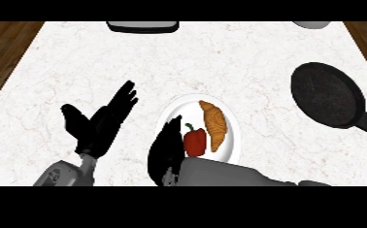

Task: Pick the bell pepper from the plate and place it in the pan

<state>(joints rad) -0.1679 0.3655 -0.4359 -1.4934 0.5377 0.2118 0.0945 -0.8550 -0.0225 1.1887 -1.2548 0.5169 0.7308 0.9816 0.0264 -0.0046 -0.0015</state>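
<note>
A red bell pepper (195, 142) with a green stem stands on the near part of a white plate (183, 108), next to a golden croissant (214, 125). My right hand (165, 150) lies against the pepper's left side over the plate's left rim, fingers fairly straight and pointing away from me, not curled round the pepper. Its grey forearm covers the plate's near edge. A black round pan (327, 96) sits at the right, apart from the plate. My left hand (99, 122) rests open on the left, fingers up.
A dark flat object (141, 26) lies at the far edge of the marble counter, and a grey round object shows at the far right corner. Wood borders the counter at the left and right edges.
</note>
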